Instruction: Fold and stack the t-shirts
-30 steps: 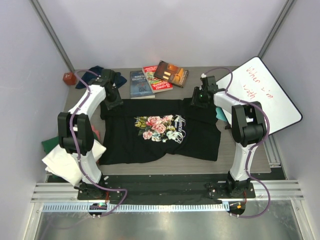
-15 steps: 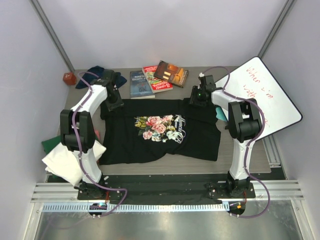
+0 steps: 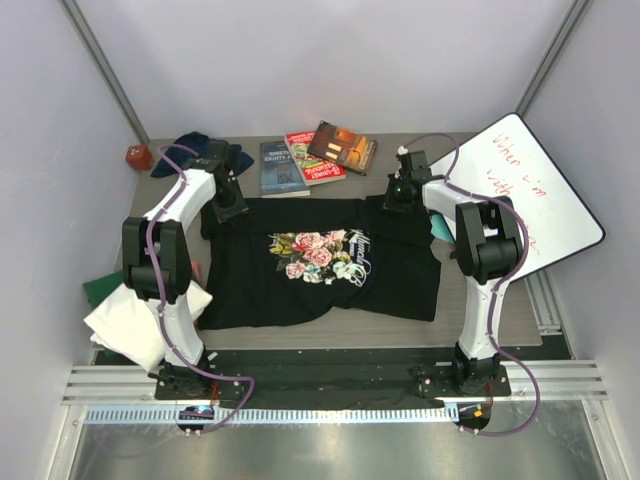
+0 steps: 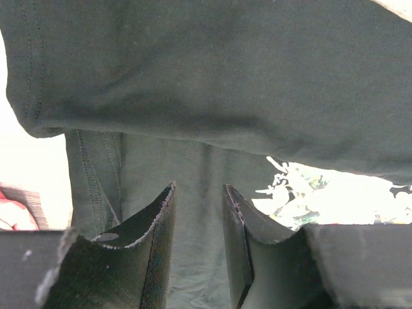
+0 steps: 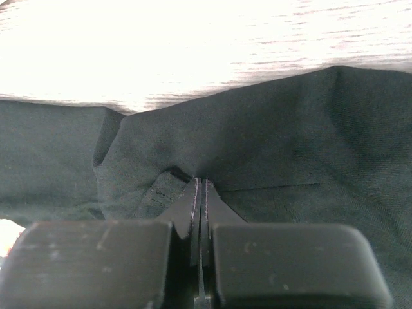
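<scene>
The black t-shirt with a rose print lies spread flat in the middle of the table. My left gripper is down at its far left corner. In the left wrist view its jaws stand open, with black cloth lying under and between them and a fold across the top. My right gripper sits at the far right corner. The right wrist view shows it shut, with a pucker of black cloth pinched at its tips. A navy shirt lies far left; folded white and green ones lie at the left edge.
Three books lie just beyond the black shirt's far edge. A whiteboard with red writing leans at the right. A small red-brown object sits in the far left corner. A teal patch shows by the right arm.
My right gripper has shifted slightly along the shirt's far right corner and has shut on the cloth. The left gripper has stayed at the far left corner.
</scene>
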### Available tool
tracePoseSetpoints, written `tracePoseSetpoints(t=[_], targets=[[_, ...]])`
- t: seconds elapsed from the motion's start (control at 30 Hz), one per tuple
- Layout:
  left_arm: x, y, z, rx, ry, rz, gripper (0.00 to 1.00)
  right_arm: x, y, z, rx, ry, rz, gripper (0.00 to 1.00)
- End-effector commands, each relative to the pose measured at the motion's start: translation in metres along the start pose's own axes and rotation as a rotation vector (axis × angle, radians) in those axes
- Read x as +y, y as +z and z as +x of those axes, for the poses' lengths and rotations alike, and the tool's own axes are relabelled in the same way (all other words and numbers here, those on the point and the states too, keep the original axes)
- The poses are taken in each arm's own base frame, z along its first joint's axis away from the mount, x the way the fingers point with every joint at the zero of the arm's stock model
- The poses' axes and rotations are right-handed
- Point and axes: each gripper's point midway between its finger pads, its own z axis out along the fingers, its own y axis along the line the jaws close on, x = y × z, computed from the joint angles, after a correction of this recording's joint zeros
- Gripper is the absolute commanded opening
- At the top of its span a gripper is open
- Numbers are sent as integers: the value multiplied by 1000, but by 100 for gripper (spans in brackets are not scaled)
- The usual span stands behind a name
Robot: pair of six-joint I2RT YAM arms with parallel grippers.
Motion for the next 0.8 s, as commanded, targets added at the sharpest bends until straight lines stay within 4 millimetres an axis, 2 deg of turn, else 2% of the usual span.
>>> tracePoseSetpoints(t=[0.0, 0.37, 0.43, 0.47, 0.5, 0.63, 0.73, 0.77], targets=[[-8, -8, -10, -19, 17, 31, 35, 16, -23, -22, -77, -20, -39, 1], [-7, -9, -8, -14, 16, 30, 35, 27, -55, -35, -143, -27, -68, 1], [-7, -9, -8, -14, 16, 30, 35, 27, -55, -36, -146, -37, -69, 2], [-7, -9, -8, -16, 16, 31, 34, 29, -55, -35, -142, -41, -80, 8], [-7, -9, -8, -16, 17, 31, 34, 29, -52, -33, -133, -44, -83, 1], [-7, -9, -8, -17, 16, 31, 33, 30, -46, -31, -124, -32, -96, 1], [-7, -9, -8, -16, 16, 31, 33, 29, -36, -28, -104, -38, -99, 27], [-8, -9, -8, -17, 19, 32, 33, 29, -34, -28, -98, -39, -100, 32]])
